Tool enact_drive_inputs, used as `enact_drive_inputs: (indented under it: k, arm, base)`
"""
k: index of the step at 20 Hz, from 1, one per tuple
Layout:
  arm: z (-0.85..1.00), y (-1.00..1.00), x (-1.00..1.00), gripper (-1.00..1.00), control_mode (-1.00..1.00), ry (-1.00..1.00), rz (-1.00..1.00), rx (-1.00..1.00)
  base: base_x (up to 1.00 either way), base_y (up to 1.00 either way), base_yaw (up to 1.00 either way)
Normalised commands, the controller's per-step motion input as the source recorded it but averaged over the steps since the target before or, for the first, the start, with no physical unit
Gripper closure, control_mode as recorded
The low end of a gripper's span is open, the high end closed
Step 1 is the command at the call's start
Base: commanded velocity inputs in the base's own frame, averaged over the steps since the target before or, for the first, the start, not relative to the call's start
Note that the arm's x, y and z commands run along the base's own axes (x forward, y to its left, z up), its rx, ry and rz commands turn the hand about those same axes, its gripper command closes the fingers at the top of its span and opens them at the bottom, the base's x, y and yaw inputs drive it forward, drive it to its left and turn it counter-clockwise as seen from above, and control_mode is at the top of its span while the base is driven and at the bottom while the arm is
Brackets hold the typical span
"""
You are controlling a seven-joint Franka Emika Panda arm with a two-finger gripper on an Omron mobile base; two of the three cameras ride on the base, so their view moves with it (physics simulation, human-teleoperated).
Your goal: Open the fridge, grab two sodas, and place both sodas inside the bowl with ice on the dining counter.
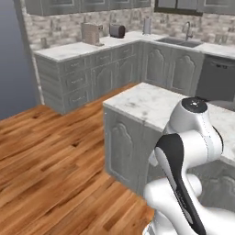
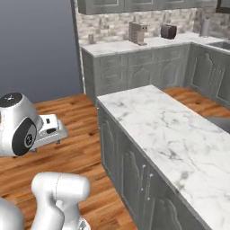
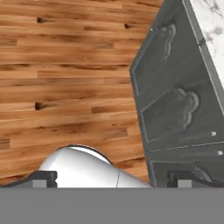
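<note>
Wooden floorboards (image 1: 55, 156) stretch past us toward grey cabinets (image 1: 87, 75) and a marble worktop along the far wall, with a toaster (image 1: 117, 30) and a sink (image 1: 179, 42) on it. From the left base view our arm (image 1: 188, 151) folds up in the foreground beside the dining counter (image 1: 147, 103), whose slab is bare where we see it.

From the right base view, the dining counter (image 2: 166, 130) runs away to our right; our wrist sits low on the left, over the floor.

Looking along the hand, our gripper (image 3: 111, 180) points down at the floor and the counter's panelled base (image 3: 175, 100), fingertips (image 3: 43, 179) spread wide, holding nothing.

We judge the task barely begun: fridge, sodas and bowl aren't found yet, so next we must drive and turn toward the fridge
</note>
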Motion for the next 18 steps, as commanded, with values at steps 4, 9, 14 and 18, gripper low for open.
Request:
enact_drive_inputs:
  k: [4,9,14,18]
  arm:
    - [0.00,0.00,0.00,-1.00,1.00,0.00,0.00,0.00]
    - [0.00,0.00,0.00,-1.00,1.00,0.00,0.00,0.00]
    - [0.00,0.00,0.00,-1.00,1.00,0.00,0.00,0.00]
    - [0.00,0.00,0.00,-1.00,1.00,0.00,0.00,0.00]
  base:
    - [0.01,0.49,0.56]
    - [0.33,0.21,0.53]
    - [0.71,-0.32,0.41]
    - [0.72,-0.52,0.35]
